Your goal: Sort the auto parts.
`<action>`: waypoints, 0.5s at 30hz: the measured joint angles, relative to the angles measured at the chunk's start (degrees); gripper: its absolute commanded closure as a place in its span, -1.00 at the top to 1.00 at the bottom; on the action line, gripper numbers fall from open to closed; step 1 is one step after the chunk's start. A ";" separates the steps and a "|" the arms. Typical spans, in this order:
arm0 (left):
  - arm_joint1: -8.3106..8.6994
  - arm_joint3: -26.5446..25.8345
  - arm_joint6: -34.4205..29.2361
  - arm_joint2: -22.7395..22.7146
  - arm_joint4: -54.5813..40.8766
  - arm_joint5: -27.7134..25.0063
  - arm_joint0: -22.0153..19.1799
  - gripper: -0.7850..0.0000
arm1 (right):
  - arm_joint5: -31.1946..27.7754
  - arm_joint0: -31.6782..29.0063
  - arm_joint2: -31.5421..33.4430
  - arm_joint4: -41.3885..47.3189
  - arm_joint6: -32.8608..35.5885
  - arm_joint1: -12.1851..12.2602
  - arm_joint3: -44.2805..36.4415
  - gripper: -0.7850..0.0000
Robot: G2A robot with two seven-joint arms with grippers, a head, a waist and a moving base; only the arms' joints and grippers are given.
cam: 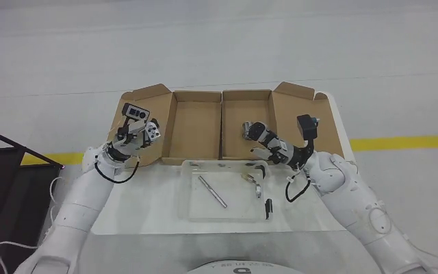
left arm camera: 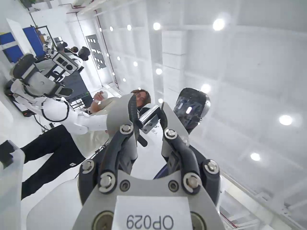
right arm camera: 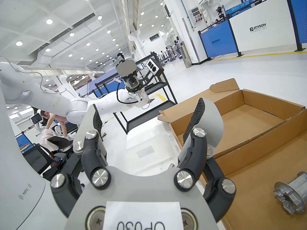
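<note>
Auto parts: a silver toothed metal hub (right arm camera: 289, 196) lies on the floor of the right-hand brown cardboard box (cam: 236, 113); a long thin metal rod (cam: 213, 191) and a bent silver metal bracket (cam: 258, 179) lie in the clear plastic tray (cam: 185, 202), and a small black piece lies on the white table just right of the tray.
Held part: a small shiny metal cylinder on a flat base (left arm camera: 148, 117), pinched between the left gripper's fingers.
Left gripper (left arm camera: 146, 111): closed narrow on that cylinder part, raised and pointing upward beside the outer flap of the left-hand brown cardboard box (cam: 195, 130).
Right gripper (right arm camera: 148, 108): fingers spread wide, holding nothing, over the right-hand box just beside the toothed hub.
Boxes: both open, side by side and touching, behind the tray.
Tray: on the white table (cam: 137, 205), just in front of the boxes, between the two arms.
</note>
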 measured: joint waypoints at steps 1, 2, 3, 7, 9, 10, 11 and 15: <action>-0.35 0.63 -0.17 -0.15 0.18 0.18 -0.29 -1.00 | 0.00 0.00 0.00 0.00 0.00 0.00 0.00 0.80; -0.78 1.26 -0.30 -0.43 0.59 0.31 -0.56 -1.00 | 0.00 0.00 0.00 0.00 0.00 0.00 0.00 0.80; -1.09 1.62 -0.31 -0.70 0.95 0.32 -0.68 -1.00 | 0.00 0.00 0.00 0.00 0.00 0.00 0.00 0.80; -1.81 1.41 3.11 -3.61 7.60 -3.19 -0.96 -1.00 | 0.00 0.00 0.00 0.00 0.00 0.00 0.00 0.81; -1.55 -0.54 8.36 -6.09 15.52 -8.49 -0.29 -1.00 | 0.00 0.00 0.00 0.00 0.00 0.00 0.00 0.81; -1.36 -2.00 11.68 -7.34 20.38 -11.83 0.54 -1.00 | 0.00 0.00 0.00 0.00 0.00 0.00 0.00 0.80; -1.15 -3.99 16.04 -8.84 26.36 -16.20 2.06 -1.00 | 0.00 0.00 0.00 0.00 0.00 0.00 0.00 0.78; -0.65 -7.94 27.24 -12.49 39.60 -27.37 6.67 -1.00 | 0.00 0.00 0.00 0.00 0.00 0.00 0.00 0.80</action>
